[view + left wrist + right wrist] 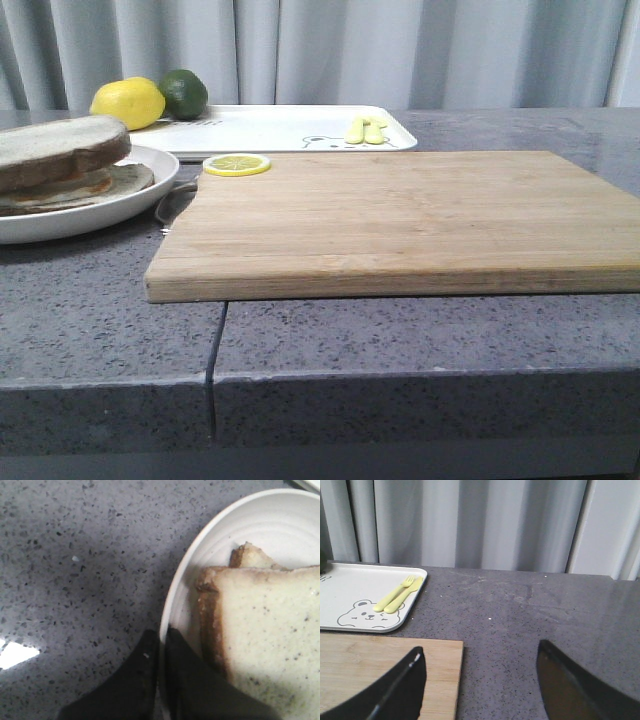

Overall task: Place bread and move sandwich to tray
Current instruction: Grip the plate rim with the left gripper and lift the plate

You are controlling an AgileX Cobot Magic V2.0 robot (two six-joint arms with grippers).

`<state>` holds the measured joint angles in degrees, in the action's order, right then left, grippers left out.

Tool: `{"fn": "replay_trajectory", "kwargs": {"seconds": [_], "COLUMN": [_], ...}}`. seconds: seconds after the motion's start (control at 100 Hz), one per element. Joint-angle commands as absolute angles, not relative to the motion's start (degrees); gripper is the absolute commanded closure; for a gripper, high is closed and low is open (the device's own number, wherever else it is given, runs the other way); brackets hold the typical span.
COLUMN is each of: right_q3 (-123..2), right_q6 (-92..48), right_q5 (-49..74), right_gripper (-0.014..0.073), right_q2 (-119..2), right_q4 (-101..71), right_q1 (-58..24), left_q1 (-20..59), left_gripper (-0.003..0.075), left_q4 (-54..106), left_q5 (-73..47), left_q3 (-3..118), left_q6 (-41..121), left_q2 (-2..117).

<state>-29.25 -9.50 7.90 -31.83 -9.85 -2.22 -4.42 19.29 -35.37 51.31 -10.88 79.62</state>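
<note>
A grey speckled surface carries a light wooden cutting board at its middle. Behind the board lies the white tray with a bear drawing, holding a lemon, an avocado and yellow-green cutlery. At the left, beside the board, the sandwich sits on its round white plate, its top bread pale with brown crust. A lemon slice rests on the board's far corner. The left hand pinches the plate's rim. The right hand is spread wide above the surface.
</note>
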Motion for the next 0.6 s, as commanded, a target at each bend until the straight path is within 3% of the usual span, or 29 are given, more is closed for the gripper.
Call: {"fn": "replay_trajectory", "kwargs": {"seconds": [0.0, 0.59], "right_q3": [-30.93, -30.93], "right_q6": [-9.61, -9.61], "right_q5": [3.15, 3.11], "right_gripper": [0.0116, 0.0116], "right_q2": [-31.76, -31.76], "right_q4": [-9.51, -9.57], "right_q1": [-1.95, -1.95], "left_q1": [-4.21, -4.21], "left_gripper": [0.0739, 0.0739], "left_q4": [22.03, 35.9], "left_q5": [-32.53, -31.0], "left_q3": [52.92, 52.92], "left_q6": [-11.06, -7.77], "left_q2": [76.4, 71.41]}}
